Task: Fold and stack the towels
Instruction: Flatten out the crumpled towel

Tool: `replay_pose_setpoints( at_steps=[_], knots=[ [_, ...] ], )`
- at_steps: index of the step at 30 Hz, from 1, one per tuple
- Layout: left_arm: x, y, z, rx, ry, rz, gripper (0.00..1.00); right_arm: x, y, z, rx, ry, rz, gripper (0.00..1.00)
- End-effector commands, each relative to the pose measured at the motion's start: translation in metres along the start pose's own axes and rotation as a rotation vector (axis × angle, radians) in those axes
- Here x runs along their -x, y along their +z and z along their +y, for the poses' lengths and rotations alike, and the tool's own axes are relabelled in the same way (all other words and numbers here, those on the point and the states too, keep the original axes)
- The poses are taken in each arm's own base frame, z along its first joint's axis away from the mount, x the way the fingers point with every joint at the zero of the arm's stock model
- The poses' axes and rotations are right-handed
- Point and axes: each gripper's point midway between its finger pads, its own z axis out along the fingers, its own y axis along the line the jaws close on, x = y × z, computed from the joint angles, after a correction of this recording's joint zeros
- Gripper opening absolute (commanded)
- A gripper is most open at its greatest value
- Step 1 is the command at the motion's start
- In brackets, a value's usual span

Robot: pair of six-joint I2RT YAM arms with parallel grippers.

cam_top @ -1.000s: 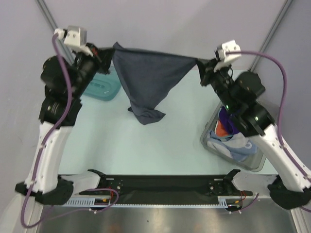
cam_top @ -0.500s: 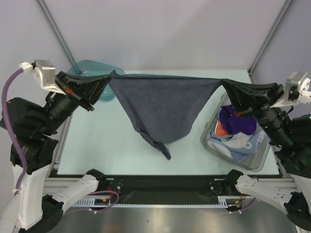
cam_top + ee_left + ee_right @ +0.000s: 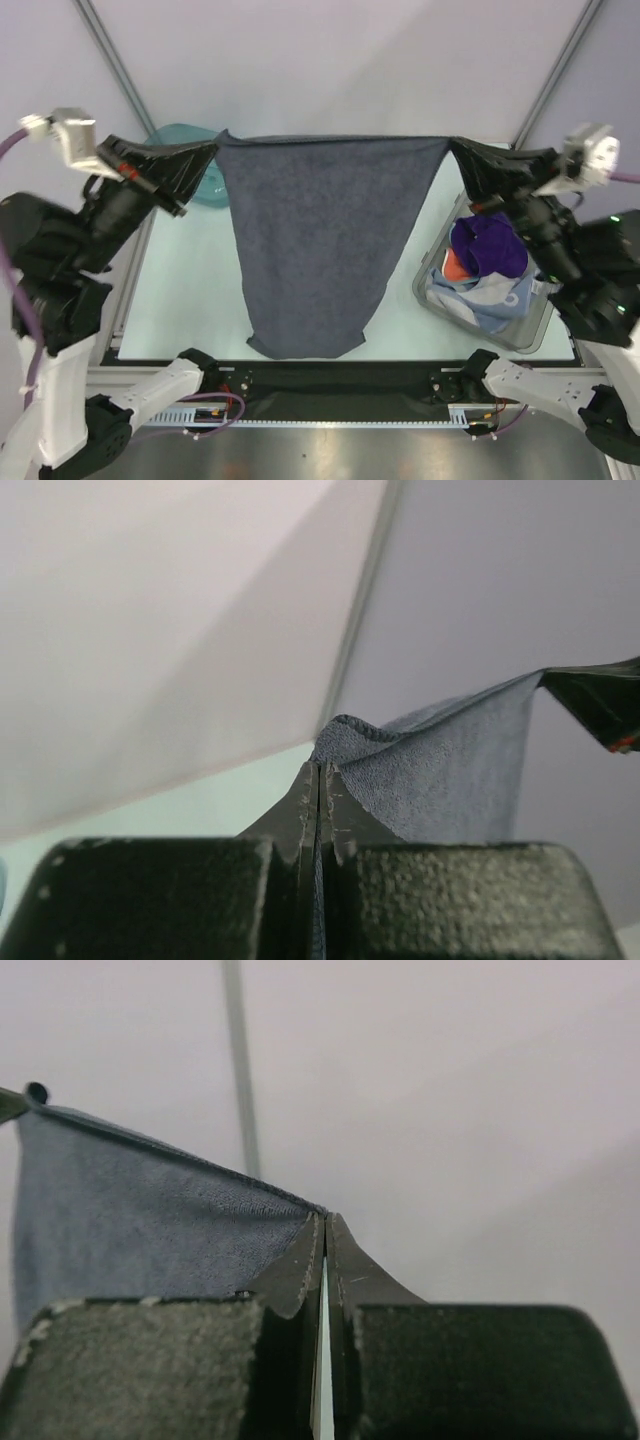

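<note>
Now the dark grey-blue towel [image 3: 300,240] hangs spread flat, no longer bunched.

The pale green table [image 3: 190,290] carries a teal tray [image 3: 176,134] beneath the left gripper [image 3: 212,152]. A clear bin [image 3: 428,296] sits on it, nearer than the right gripper [image 3: 452,148].

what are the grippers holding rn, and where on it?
Both hold the dark grey-blue towel: left gripper on one top corner, right gripper on the other.
</note>
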Motion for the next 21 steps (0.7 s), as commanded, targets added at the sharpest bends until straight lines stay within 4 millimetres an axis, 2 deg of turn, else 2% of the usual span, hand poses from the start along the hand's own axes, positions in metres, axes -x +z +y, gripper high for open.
replay_pose_setpoints(
  at_steps=[1, 2, 3, 4, 6, 7, 8, 9, 10, 11, 12, 13, 14, 15, 16, 17, 18, 19, 21],
  knots=[
    [-0.065, 0.028, 0.075, 0.281, -0.014, 0.144, 0.0, -0.055, 0.027, -0.047, -0.253, -0.155, 0.111, 0.0],
    [-0.075, 0.032, 0.087, 0.326, -0.01, 0.157, 0.0, -0.067, 0.034, -0.052, -0.278, -0.171, 0.121, 0.0],
    [-0.1, 0.042, 0.104, 0.362, -0.012, 0.21, 0.0, -0.084, 0.041, -0.056, -0.287, -0.184, 0.149, 0.0],
    [-0.107, 0.05, 0.111, 0.375, -0.006, 0.211, 0.0, -0.114, 0.05, -0.078, -0.335, -0.206, 0.206, 0.0],
    [-0.121, 0.062, 0.142, 0.468, 0.008, 0.22, 0.0, -0.132, 0.068, -0.098, -0.312, -0.179, 0.205, 0.0],
    [-0.133, 0.078, 0.168, 0.505, 0.003, 0.232, 0.0, -0.14, 0.074, -0.108, -0.315, -0.14, 0.21, 0.0],
    [-0.144, 0.089, 0.178, 0.496, -0.014, 0.25, 0.0, -0.152, 0.09, -0.134, -0.314, -0.153, 0.193, 0.0],
    [-0.142, 0.101, 0.186, 0.483, -0.022, 0.242, 0.0, -0.158, 0.098, -0.142, -0.303, -0.157, 0.191, 0.0],
    [-0.162, 0.12, 0.218, 0.514, -0.043, 0.266, 0.0, -0.162, 0.111, -0.143, -0.245, -0.158, 0.183, 0.0],
    [-0.165, 0.13, 0.227, 0.505, -0.048, 0.263, 0.0, -0.182, 0.123, -0.161, -0.246, -0.166, 0.201, 0.0],
    [-0.16, 0.143, 0.231, 0.47, -0.045, 0.245, 0.0, -0.194, 0.131, -0.169, -0.237, -0.164, 0.212, 0.0],
    [-0.16, 0.155, 0.243, 0.463, -0.031, 0.227, 0.0, -0.202, 0.138, -0.17, -0.198, -0.168, 0.217, 0.0],
    [-0.181, 0.167, 0.262, 0.472, -0.036, 0.26, 0.0, -0.197, 0.149, -0.172, -0.178, -0.18, 0.188, 0.0],
    [-0.175, 0.178, 0.267, 0.458, -0.022, 0.241, 0.0, -0.226, 0.156, -0.186, -0.175, -0.176, 0.228, 0.0],
    [-0.175, 0.187, 0.272, 0.428, -0.001, 0.232, 0.0, -0.235, 0.16, -0.19, -0.161, -0.179, 0.233, 0.0],
    [-0.179, 0.193, 0.277, 0.415, 0.006, 0.232, 0.0, -0.24, 0.166, -0.195, -0.155, -0.193, 0.221, 0.0],
    [-0.199, 0.2, 0.291, 0.415, -0.001, 0.262, 0.0, -0.259, 0.17, -0.206, -0.154, -0.191, 0.244, 0.0],
    [-0.195, 0.207, 0.292, 0.391, 0.009, 0.246, 0.0, -0.268, 0.173, -0.211, -0.148, -0.193, 0.252, 0.0],
    [-0.213, 0.212, 0.31, 0.404, 0.013, 0.269, 0.0, -0.29, 0.18, -0.218, -0.127, -0.193, 0.277, 0.0]
  ],
)
